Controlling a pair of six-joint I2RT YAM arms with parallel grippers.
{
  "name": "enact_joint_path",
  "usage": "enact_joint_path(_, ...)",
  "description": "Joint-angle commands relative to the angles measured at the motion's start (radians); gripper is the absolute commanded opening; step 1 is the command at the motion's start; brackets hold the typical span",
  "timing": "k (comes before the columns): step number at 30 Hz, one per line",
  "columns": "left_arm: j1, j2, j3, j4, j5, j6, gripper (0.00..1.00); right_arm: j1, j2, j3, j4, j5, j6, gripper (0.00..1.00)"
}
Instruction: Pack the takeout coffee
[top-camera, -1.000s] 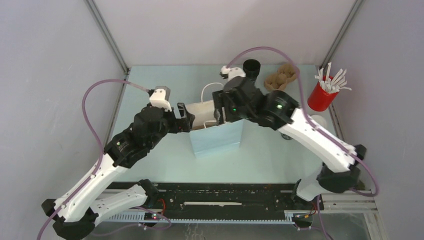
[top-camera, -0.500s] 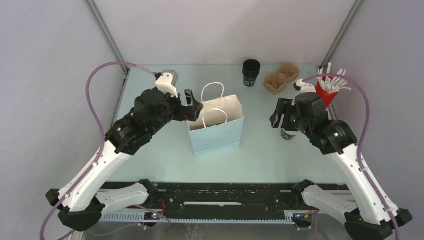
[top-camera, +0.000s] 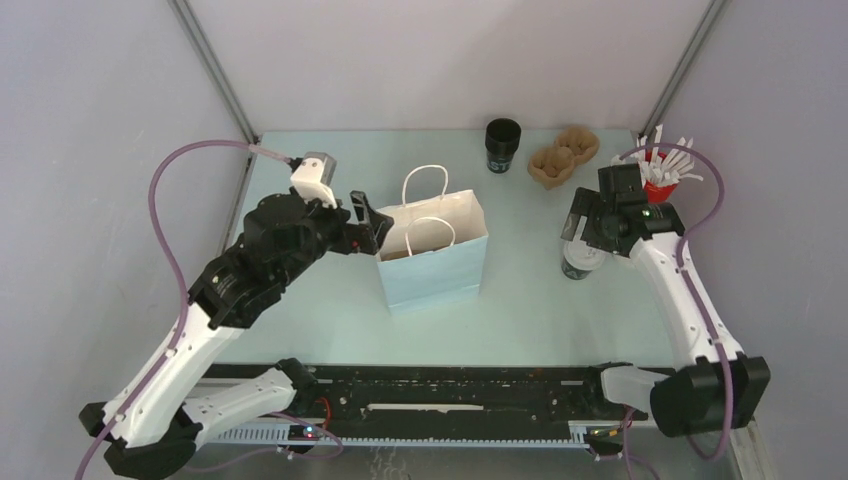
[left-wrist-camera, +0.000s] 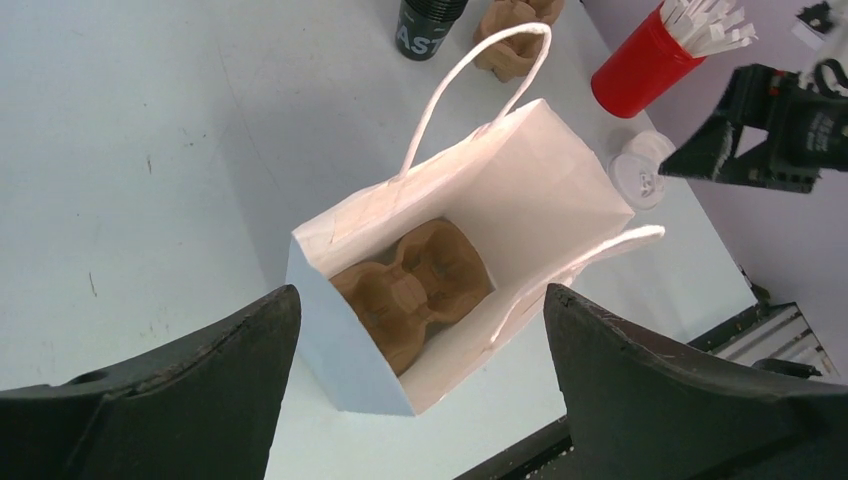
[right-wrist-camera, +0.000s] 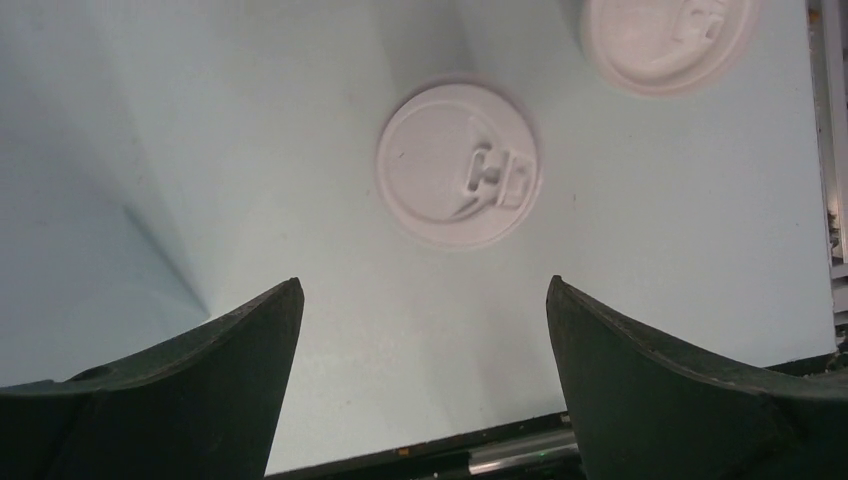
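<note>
The left gripper (top-camera: 370, 220) hangs wide open and empty at the left rim of the paper bag (top-camera: 435, 275), which stands mid-bench with a brown cup carrier (left-wrist-camera: 410, 290) inside. Right of the bag, well apart from it, the takeout coffee (top-camera: 582, 262) stands on the bench (top-camera: 520, 320). The right gripper (right-wrist-camera: 422, 290) hovers over it, jaws spread wide, holding nothing.
</note>
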Motion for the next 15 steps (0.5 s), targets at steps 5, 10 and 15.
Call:
enact_joint_path(5,0.016,-0.085,-0.085,-0.013,0.038,0.022,0.96,-0.132,0.128,-0.025,0.116,-0.119,-0.097,1.0)
enact_joint_path(10,0.018,-0.103,-0.113,-0.005,0.05,0.018,0.96,-0.132,0.18,-0.027,0.131,-0.116,-0.107,1.0)
enact_joint_path(15,0.021,-0.106,-0.132,0.007,0.065,0.008,0.96,-0.132,0.219,-0.026,0.141,-0.099,-0.119,1.0)
